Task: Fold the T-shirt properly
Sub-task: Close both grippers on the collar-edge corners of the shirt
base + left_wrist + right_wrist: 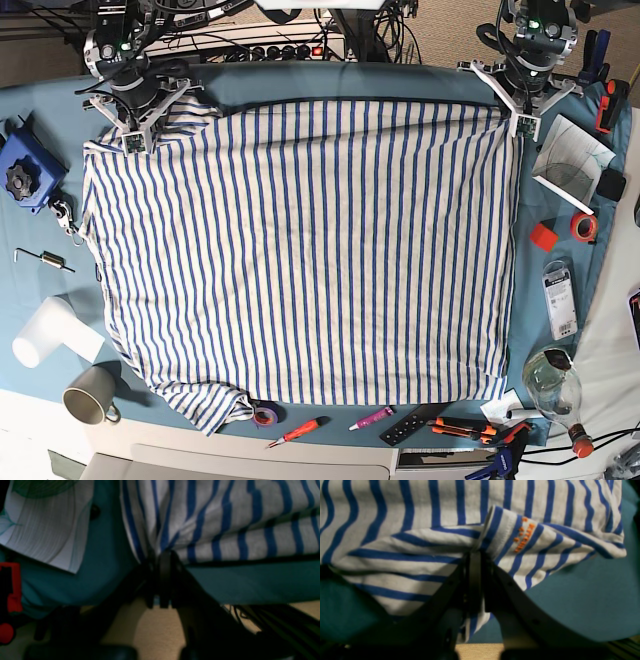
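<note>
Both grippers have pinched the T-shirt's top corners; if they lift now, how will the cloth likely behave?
Probably floppy: the T-shirt already bunches into folds at the right gripper and left gripper. It would likely sag in the middle between the two pinches. Spread wide, its lower hem may drag and nudge the tape roll touching it.

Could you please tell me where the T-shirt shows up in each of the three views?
Left wrist: the T-shirt fills the upper right, pinched by the left tool.
Right wrist: it fills the top, pinched by the right tool.
Base: it spreads across the middle.
Shared landmark: the teal table cover.
</note>
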Motion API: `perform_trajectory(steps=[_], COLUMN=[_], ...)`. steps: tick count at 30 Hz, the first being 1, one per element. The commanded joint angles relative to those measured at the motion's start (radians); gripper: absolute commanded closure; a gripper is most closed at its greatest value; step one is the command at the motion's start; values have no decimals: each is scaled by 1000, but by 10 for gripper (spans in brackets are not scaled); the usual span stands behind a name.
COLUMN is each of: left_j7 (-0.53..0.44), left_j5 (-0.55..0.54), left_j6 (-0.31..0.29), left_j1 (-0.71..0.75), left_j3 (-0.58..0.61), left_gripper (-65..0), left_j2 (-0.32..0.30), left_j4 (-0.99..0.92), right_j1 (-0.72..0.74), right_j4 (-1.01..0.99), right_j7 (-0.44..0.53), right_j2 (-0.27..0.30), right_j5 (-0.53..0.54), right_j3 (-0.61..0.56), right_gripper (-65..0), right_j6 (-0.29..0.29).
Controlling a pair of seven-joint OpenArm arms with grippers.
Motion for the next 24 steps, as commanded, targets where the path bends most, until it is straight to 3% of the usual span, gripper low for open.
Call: perform_trajectory(steps=[1, 5, 10, 15, 18, 24], left_j7=[-11, -11, -11, -12, -12, -12], left_j5=[4, 4, 4, 4, 4, 4], left_j6=[-6, -7, -6, -6, -6, -6], left_j1=[6, 6, 6, 6, 6, 6], left_j3=[-3, -3, -3, -3, -3, -3], left_gripper=[0, 0, 0, 0, 0, 0], left_j2=[-5, -5, -6, -6, -6, -6], left_j4=[15, 15, 15, 15, 15, 15], right_j1=[-9, -10, -24, -66, -76, -76], right_j4=[4, 35, 185, 281, 285, 285], right_j7=[-50, -64, -117, -138, -139, -132], right_j2=[3, 4, 4, 3, 3, 3], right_j5=[-27, -56, -150, -153, -174, -236], right_j3=[3, 3, 3, 3, 3, 3], right_gripper=[0, 0, 0, 0, 0, -18], right_j6=[-2, -15, -80, -84, -127, -118])
